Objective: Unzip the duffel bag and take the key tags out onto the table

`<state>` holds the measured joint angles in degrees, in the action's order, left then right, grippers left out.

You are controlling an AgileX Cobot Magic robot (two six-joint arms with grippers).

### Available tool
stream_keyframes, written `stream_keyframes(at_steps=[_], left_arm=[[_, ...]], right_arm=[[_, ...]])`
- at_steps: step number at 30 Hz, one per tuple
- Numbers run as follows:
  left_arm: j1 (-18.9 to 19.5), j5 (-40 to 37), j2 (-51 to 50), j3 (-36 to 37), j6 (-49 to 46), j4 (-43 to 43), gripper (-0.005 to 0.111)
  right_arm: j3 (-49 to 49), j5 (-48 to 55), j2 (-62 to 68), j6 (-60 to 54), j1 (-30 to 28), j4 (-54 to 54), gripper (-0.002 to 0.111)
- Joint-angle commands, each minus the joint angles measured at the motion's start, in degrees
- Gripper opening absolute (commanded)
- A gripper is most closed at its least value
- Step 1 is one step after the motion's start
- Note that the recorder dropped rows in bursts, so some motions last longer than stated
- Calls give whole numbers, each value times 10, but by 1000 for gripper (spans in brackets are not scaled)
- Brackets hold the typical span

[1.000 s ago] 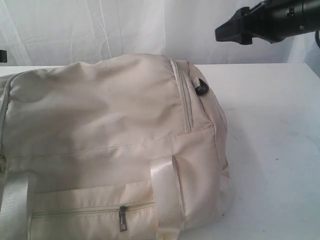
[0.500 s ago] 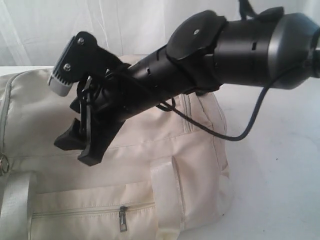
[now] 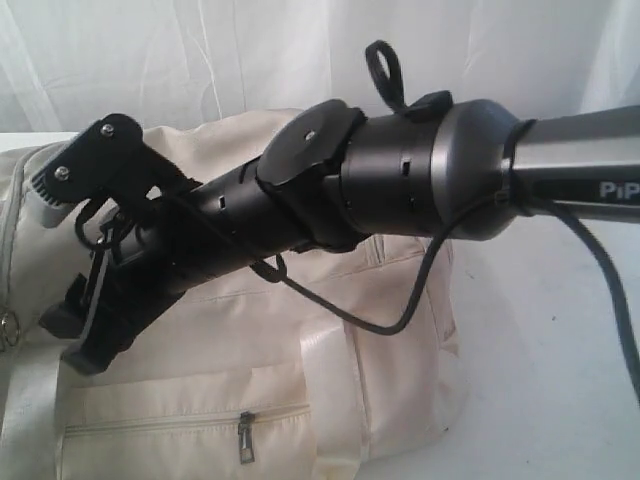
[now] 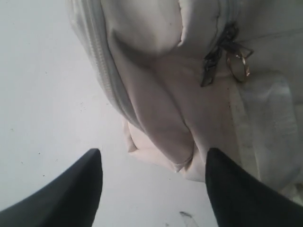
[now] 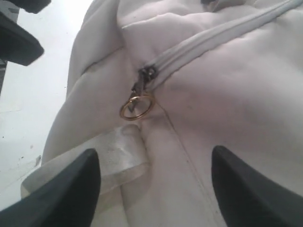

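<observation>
The cream duffel bag (image 3: pixel 300 330) lies on the white table (image 3: pixel 560 330) with its main zipper (image 5: pixel 213 40) shut. The key tags are hidden. My right arm reaches across the bag from the right. Its gripper (image 3: pixel 75 340) hangs open over the bag's left end, just above the zipper pull with a gold ring (image 5: pixel 136 106), and holds nothing. My left gripper (image 4: pixel 154 158) is open and empty beside that same bag end, over the table (image 4: pixel 42 94). The dark zipper pulls (image 4: pixel 210 71) and the ring (image 4: pixel 238 66) lie ahead of it.
A pale webbing strap (image 3: pixel 335 390) runs down the bag's front beside a pocket with a small zipper pull (image 3: pixel 245 437). The right arm's cable (image 3: pixel 400 310) droops over the bag. A white curtain (image 3: pixel 250 60) hangs behind the table.
The right arm has swung in from the upper right and across the bag. Over the last half second its gripper moved further left and lower, toward the bag's left end.
</observation>
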<state>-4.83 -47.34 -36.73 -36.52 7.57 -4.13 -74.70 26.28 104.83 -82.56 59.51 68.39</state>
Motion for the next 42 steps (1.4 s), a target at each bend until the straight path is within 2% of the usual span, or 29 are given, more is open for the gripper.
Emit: stream_keyframes(at_steps=[1, 4, 11, 14, 16, 20, 25, 30, 42], left_arm=[[1, 66, 4, 36, 7, 1, 66], [1, 120, 4, 59, 16, 1, 66], [1, 181, -7, 93, 16, 0, 63], [1, 214, -7, 104, 16, -2, 43], [1, 217, -7, 104, 16, -2, 25], [1, 222, -7, 104, 16, -10, 0], [1, 224, -7, 104, 15, -10, 0], [1, 224, -7, 104, 15, -10, 0], [1, 223, -7, 104, 14, -17, 0]], right_arm=[[0, -40, 15, 2, 36, 6, 60], [0, -91, 24, 2, 60, 6, 59], [-1, -203, 47, 3, 105, 9, 59], [-1, -227, 56, 3, 117, 10, 59], [-1, -244, 61, 3, 125, 11, 59], [-1, -292, 69, 8, 138, 11, 59], [-11, -328, 77, 44, 147, 11, 58], [-37, -320, 93, 69, 147, 11, 49], [-45, -322, 90, 53, 147, 11, 6]])
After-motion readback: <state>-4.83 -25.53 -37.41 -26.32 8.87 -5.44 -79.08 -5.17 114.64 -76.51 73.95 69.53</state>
